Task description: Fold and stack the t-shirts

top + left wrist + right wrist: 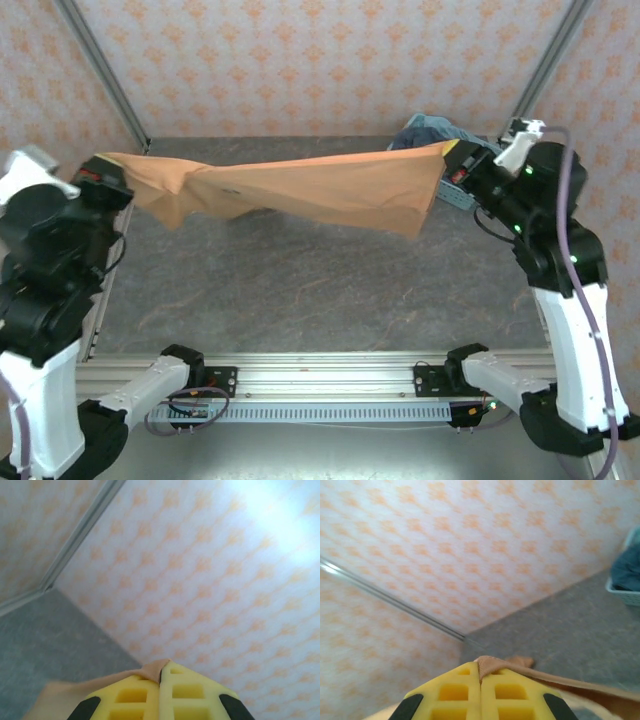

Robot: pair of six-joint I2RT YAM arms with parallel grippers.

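**Orange shirt strung claw to claw, long axis across the table**

Left gripper (161, 672): yellow pads pressed together, with a small fold of orange-tan cloth nipped at the tips. The rest of the cloth falls away below and to that claw's left.

Right gripper (481, 667): pads likewise closed on a cloth edge. The fabric runs off below and to that claw's right.

Outward from the claws: the orange-tan t-shirt (300, 190) hangs between them, clear of the table (300, 300). Its long axis runs straight from one claw to the other. It sags mid-span, bunches and twists close to the left claw, and drops deepest just inboard of the right claw. The chest print cannot be made out.

Each arm holds one end, so neither is nearer.

Just beyond the right claw sits the basket (452, 196), with the navy t-shirts (430, 126) heaped in it.

Judgement: the shirt is spread but not yet laid down. The lay-down depends on both claws descending together, keeping that axis level and taut. The twist at the left end may land as a crease.
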